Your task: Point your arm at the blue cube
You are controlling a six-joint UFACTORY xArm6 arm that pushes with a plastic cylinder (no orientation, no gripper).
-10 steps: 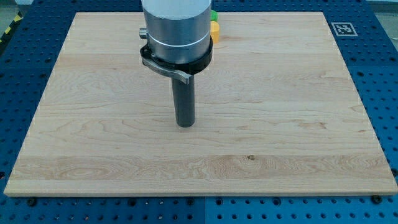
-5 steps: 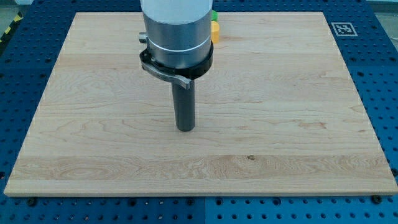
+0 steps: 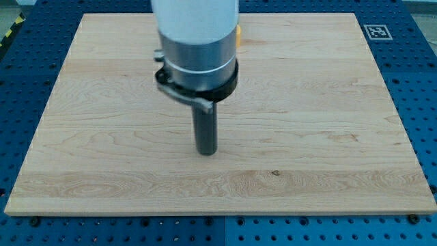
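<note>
camera view: my tip [image 3: 206, 152] mid-board [image 3: 328, 137], yellow block [image 3: 238, 35] well above

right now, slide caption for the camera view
Rod tip on the bare middle of the wooden board; only a yellow block sliver shows.

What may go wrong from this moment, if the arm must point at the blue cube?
1. No blue cube shows; the arm body may be hiding it, so my tip could head the wrong way.
2. A yellow block peeks out behind the arm at the view's top; moving there might knock it.
</note>
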